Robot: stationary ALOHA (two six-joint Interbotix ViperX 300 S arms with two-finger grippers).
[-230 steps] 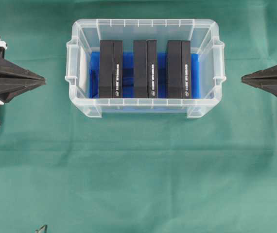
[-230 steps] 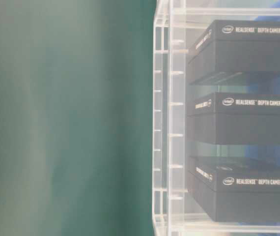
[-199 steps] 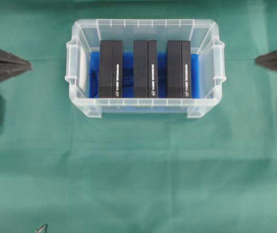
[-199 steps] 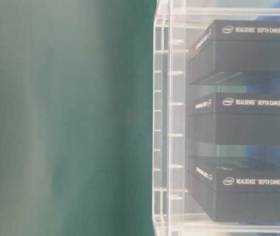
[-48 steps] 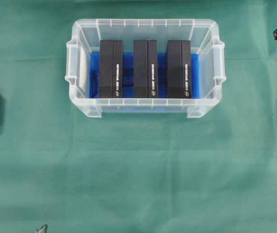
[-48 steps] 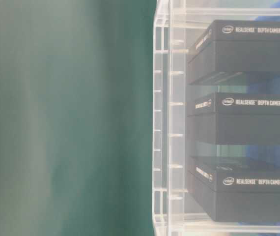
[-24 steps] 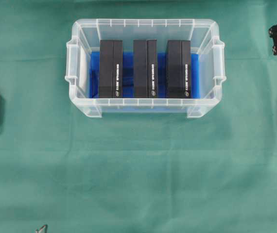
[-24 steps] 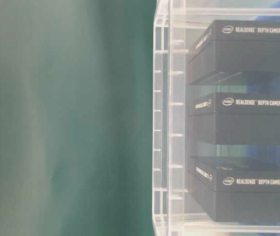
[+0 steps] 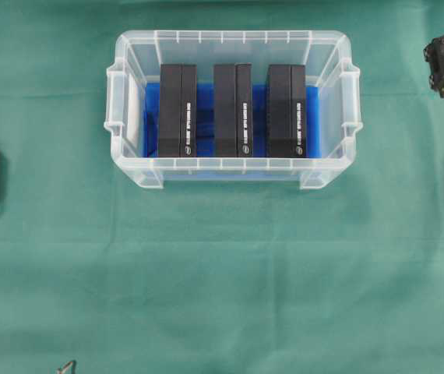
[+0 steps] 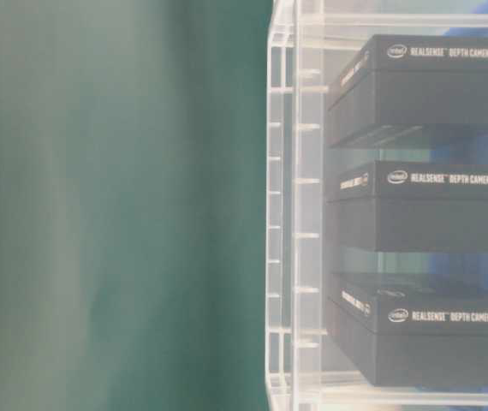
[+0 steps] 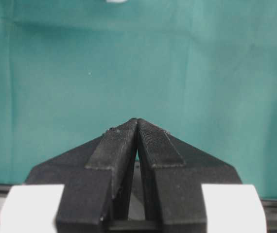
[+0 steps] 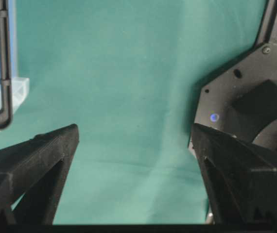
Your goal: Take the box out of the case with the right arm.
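Overhead: three boxes (image 9: pixel 231 111) upright in case (image 9: pixel 349 93); right gripper (image 12: pixel 133 141) spread wide, apparently outside it; left gripper (image 11: pixel 137 121) pinched together

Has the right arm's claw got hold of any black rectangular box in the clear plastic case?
No, the right claw gapes open over bare green cloth, and all three black boxes sit in the clear case.

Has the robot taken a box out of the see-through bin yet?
Not yet. All three black boxes stand side by side in the case, none lifted. What looks done: the right gripper has its jaws wide apart, ready, but it is out beside the case over the green cloth, holding nothing. The left gripper is shut. Left: reaching in, grabbing one box, lifting it out.
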